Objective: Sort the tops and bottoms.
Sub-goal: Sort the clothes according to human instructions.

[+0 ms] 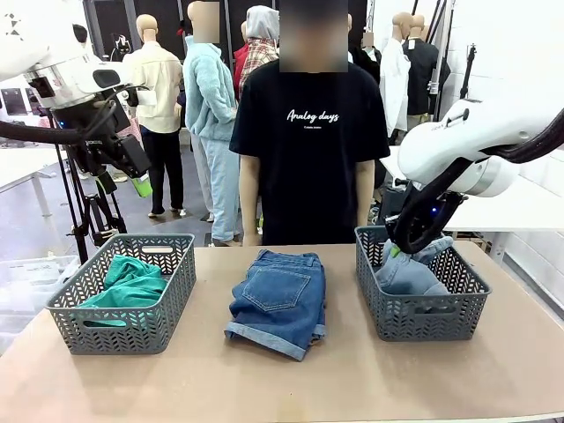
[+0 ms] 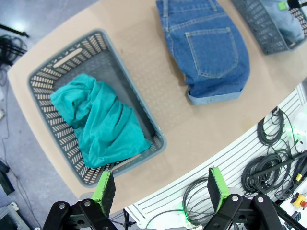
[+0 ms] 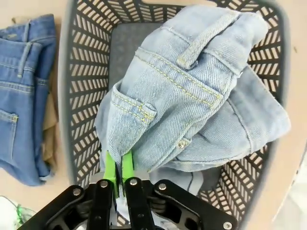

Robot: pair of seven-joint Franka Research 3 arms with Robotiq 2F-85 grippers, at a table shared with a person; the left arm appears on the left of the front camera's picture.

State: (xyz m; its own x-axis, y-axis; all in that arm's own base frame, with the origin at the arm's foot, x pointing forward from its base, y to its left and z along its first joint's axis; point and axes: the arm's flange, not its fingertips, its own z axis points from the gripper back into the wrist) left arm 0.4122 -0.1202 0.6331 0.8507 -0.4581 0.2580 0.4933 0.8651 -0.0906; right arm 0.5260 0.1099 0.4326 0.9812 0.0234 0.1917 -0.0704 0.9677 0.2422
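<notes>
The teal-green top point(image 1: 130, 282) point(image 2: 100, 124) lies crumpled in the left grey basket point(image 1: 123, 328) point(image 2: 72, 50). High above that basket's far side, my left gripper point(image 1: 123, 181) point(image 2: 160, 173) hangs open and holds nothing. The darker denim shorts point(image 1: 278, 300) point(image 2: 211, 43) point(image 3: 19, 110) lie folded on the table between the baskets, with a strip of tan cloth point(image 3: 48, 143) showing at their edge. My right gripper point(image 1: 398, 249) point(image 3: 119, 167) is shut on a fold of the pale light-blue shorts point(image 1: 410, 273) point(image 3: 192, 105), which rest bunched in the right grey basket point(image 1: 423, 319) point(image 3: 81, 96).
A person in a black T-shirt point(image 1: 304, 132) stands at the table's far edge behind the darker shorts, arms at the sides. Bare tabletop point(image 1: 282, 388) runs along the near edge. Cables point(image 2: 268, 167) hang below the table's near side.
</notes>
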